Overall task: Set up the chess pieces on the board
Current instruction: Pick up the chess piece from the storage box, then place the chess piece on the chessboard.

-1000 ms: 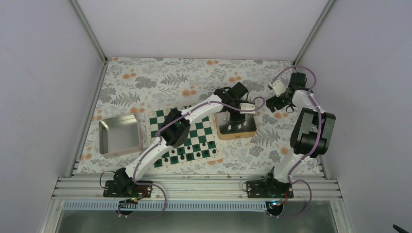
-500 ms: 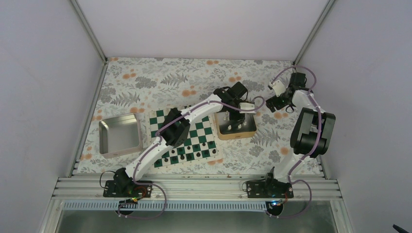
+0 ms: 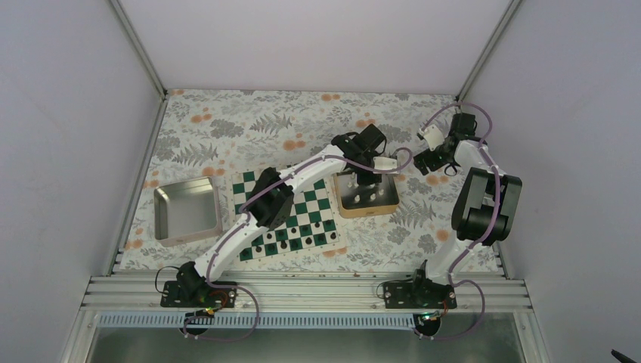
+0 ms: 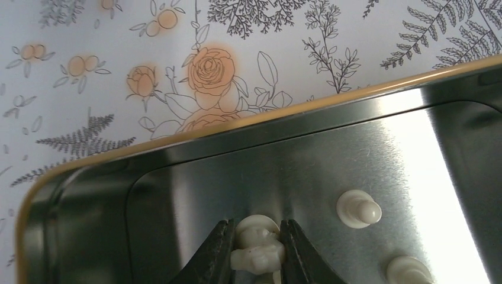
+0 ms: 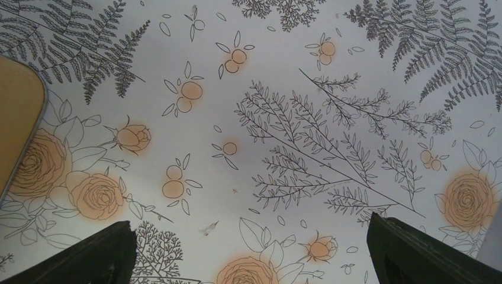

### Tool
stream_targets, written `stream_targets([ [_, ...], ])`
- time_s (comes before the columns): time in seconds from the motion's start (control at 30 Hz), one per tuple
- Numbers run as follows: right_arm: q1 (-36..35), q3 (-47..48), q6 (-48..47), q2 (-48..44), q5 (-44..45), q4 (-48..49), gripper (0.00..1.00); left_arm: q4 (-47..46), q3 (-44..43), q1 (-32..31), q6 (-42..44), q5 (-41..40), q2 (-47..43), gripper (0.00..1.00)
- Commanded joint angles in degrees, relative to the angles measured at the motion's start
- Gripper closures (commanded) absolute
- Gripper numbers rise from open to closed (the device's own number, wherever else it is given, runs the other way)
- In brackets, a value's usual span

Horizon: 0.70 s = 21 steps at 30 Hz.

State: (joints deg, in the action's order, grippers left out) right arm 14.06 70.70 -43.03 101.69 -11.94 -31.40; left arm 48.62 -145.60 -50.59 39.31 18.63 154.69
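Note:
My left gripper [image 4: 257, 225] is down inside the tan-rimmed metal tin [image 4: 177, 133], shut on a cream chess piece [image 4: 258, 249] that lies between its dark fingers. Two more cream pieces, one [image 4: 358, 209] to the right and another [image 4: 408, 270] at the lower edge, rest on the tin's shiny floor. From above, the left gripper [image 3: 366, 184] hangs over the tin [image 3: 368, 211], which stands just right of the green and white board [image 3: 243, 187]. Dark pieces [image 3: 291, 235] fill the board's near rows. My right gripper [image 5: 251, 236] is open over bare floral cloth, holding nothing.
A grey square tray [image 3: 187, 210] sits left of the board. The left arm stretches diagonally across the board. The right gripper [image 3: 423, 161] hovers beyond the tin's far right corner; that tin's tan corner [image 5: 15, 118] shows at the left of the right wrist view.
The left wrist has edged slightly toward the far side over the tin. The right arm has not moved.

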Motion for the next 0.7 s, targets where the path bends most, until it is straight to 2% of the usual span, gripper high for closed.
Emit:
stream_targets([
  [0.0, 0.7, 0.7, -0.3, 0.6, -1.3, -0.3, 0.00, 1.3, -2.1, 0.0, 1.6, -1.4, -4.2, 0.83],
  [0.43, 0.7, 0.8, -0.5, 0.6, -1.6, -0.7, 0.00, 8.2, -1.0, 0.4, 3.2, -6.8, -12.4, 0.82],
  [0.67, 0.7, 1.0, -0.5, 0.6, -1.6, -1.1, 0.00, 15.5, 6.6, 5.2, 3.8, -10.9, -19.6, 0.82],
])
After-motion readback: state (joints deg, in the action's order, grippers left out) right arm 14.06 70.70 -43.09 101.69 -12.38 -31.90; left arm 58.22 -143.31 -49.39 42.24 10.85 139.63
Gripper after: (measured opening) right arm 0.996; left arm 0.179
